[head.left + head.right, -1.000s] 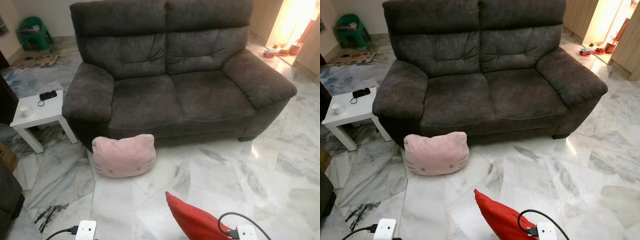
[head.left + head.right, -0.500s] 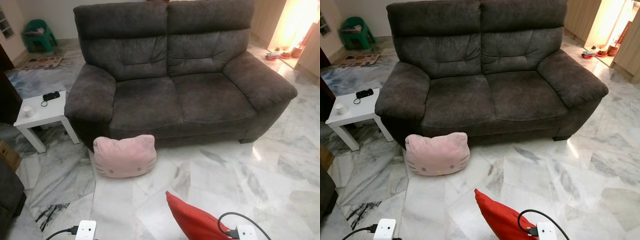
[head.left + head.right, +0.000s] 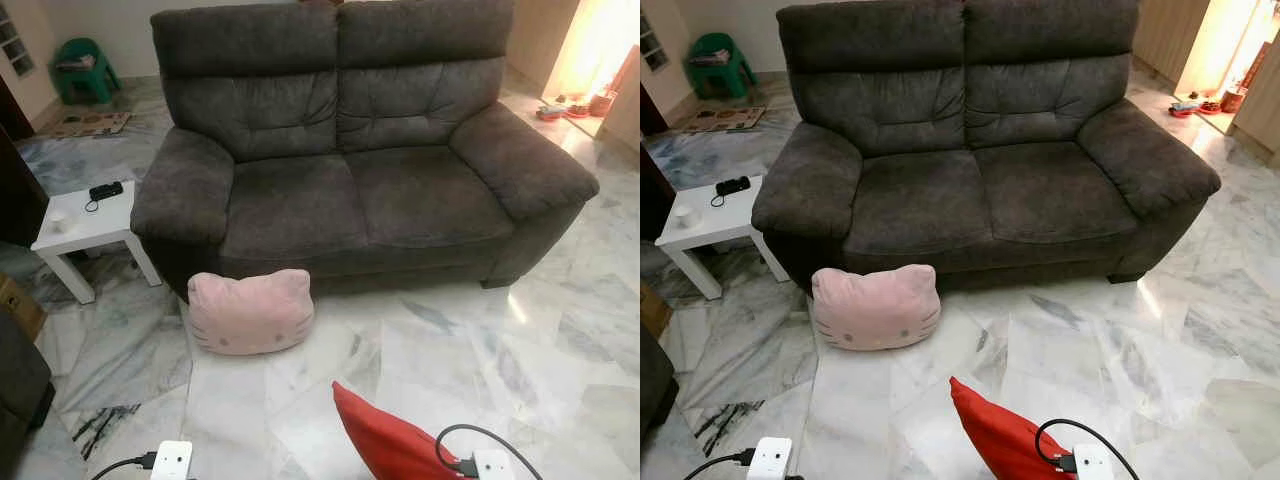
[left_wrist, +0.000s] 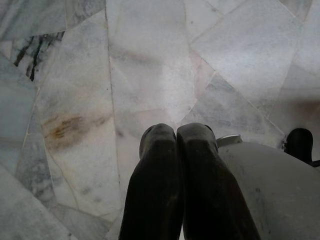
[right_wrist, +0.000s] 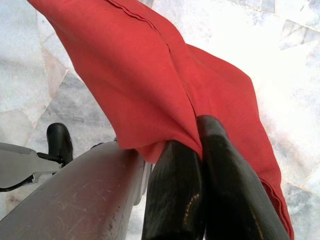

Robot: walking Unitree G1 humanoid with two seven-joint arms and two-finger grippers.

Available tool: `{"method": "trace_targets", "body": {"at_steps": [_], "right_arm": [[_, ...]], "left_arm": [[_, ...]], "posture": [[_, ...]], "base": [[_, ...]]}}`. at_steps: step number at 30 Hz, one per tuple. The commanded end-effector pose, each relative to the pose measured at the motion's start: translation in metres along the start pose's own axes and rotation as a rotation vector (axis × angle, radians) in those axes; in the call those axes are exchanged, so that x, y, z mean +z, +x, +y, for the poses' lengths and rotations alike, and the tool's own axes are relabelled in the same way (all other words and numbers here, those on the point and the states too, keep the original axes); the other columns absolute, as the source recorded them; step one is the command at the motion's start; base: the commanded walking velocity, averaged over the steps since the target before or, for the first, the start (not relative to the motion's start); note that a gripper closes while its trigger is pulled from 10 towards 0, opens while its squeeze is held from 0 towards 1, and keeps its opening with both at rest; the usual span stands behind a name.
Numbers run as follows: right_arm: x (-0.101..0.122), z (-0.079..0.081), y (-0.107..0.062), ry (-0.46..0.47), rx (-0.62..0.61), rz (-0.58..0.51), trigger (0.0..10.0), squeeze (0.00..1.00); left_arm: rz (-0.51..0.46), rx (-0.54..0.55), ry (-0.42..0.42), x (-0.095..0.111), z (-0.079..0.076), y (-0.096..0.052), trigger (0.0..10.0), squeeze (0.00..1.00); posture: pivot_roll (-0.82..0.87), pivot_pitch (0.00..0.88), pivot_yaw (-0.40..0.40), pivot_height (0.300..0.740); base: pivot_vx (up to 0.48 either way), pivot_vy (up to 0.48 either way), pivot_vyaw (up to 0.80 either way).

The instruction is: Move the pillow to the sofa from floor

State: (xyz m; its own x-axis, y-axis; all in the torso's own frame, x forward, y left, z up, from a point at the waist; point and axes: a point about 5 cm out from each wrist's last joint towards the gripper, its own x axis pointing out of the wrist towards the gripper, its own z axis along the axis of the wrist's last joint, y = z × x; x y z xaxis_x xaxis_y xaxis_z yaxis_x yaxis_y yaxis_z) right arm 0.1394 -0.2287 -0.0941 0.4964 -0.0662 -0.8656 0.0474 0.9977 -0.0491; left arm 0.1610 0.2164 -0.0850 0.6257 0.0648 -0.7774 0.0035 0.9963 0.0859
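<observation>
A: What is held nearest the camera?

B: A red pillow (image 5: 150,75) is pinched at one edge by the right gripper (image 5: 200,145), its two black fingers pressed together on the fabric. In the head views the pillow (image 3: 385,435) is seen hanging low over the marble floor (image 3: 560,380), in front of the robot and short of the sofa. The left gripper (image 4: 176,145) is pointed at bare floor, its fingers pressed together on nothing.

A: How is the pillow judged to handle?

B: It is judged light and soft; the cover is draped and folded around the fingers, so it looks limp rather than stiff. The grip is taken only on thin cloth at a corner, so swinging or slipping could be expected. A firmer hold would likely be had deeper in, on a gathered fold of the edge.

A: What is counted farther off?

B: Two pillows: the red one, and one pink cat-face pillow (image 3: 250,312) leaned on the floor against the sofa's front, below its left armrest. One dark grey sofa (image 3: 360,190) with two seat cushions is seen, both unoccupied. One white side table (image 3: 85,225) is placed beside it, with one dark object and one small white cup on it. Farthest back, one green plastic chair (image 3: 82,68) is made out.
</observation>
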Motion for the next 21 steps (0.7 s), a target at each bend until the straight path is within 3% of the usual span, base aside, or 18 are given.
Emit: {"method": "trace_targets", "body": {"at_steps": [1, 21], "right_arm": [[0.0306, 0.0059, 0.0044, 0.021, 0.035, -0.101, 10.0, 0.0], [0.031, 0.0069, 0.0046, 0.019, 0.037, -0.101, 10.0, 0.0]], "left_arm": [[0.01, -0.024, -0.011, -0.0044, -0.0101, -0.0001, 10.0, 0.0], [0.002, -0.024, -0.016, -0.003, -0.0115, 0.0002, 10.0, 0.0]], "posture": [[0.0, 0.073, -0.014, 0.74], [0.0, 0.074, -0.014, 0.74]], "base": [[0.0, 0.0, 0.0], [0.0, 0.0, 0.0]]}}
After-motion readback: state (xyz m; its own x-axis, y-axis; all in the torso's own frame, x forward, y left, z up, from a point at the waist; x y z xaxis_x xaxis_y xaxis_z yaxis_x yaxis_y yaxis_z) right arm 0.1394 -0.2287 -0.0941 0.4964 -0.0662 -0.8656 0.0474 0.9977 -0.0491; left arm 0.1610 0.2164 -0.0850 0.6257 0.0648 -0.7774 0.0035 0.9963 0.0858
